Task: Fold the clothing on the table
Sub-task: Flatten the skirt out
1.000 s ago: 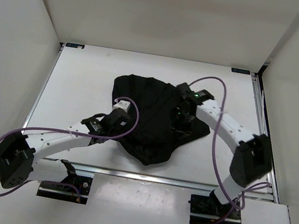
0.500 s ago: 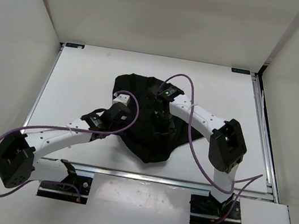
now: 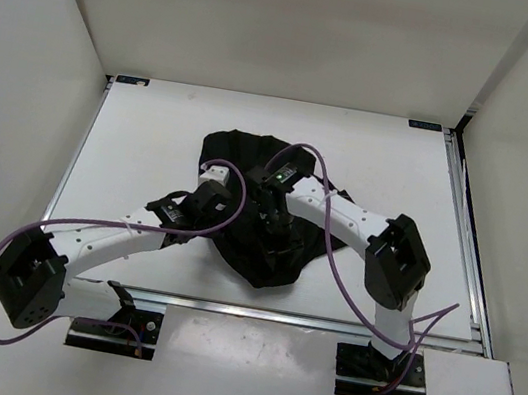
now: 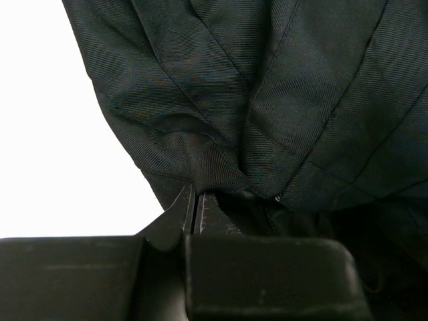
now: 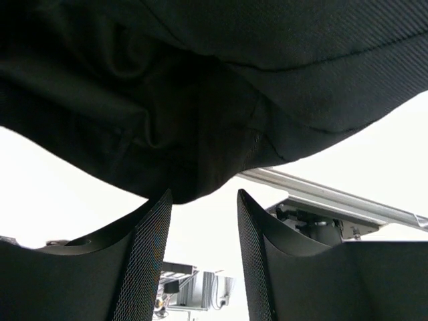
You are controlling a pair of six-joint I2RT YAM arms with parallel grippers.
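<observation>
The black clothing [image 3: 250, 160] lies bunched in the middle of the white table [image 3: 144, 127]. My left gripper [image 3: 215, 189] sits at its left edge. In the left wrist view the left gripper [image 4: 195, 204] is shut, pinching a small fold of the clothing [image 4: 267, 87]. My right gripper [image 3: 278, 246] reaches over the garment's middle, pointing toward its near part. In the right wrist view the right gripper [image 5: 204, 197] stands open, and the clothing [image 5: 200, 100] hangs just above the fingertips [image 5: 160, 207], its lowest edge brushing the left one.
Metal rails run along the table's right side [image 3: 458, 220] and front edge [image 3: 255, 310]. Purple cables [image 3: 323, 238] loop from both arms over the garment. White walls [image 3: 42, 69] enclose the table on the left, back and right.
The right arm has swung left, carrying its gripper from the garment's right side to over its middle. The garment's right lobe has drawn inward. The left gripper has hardly moved.
</observation>
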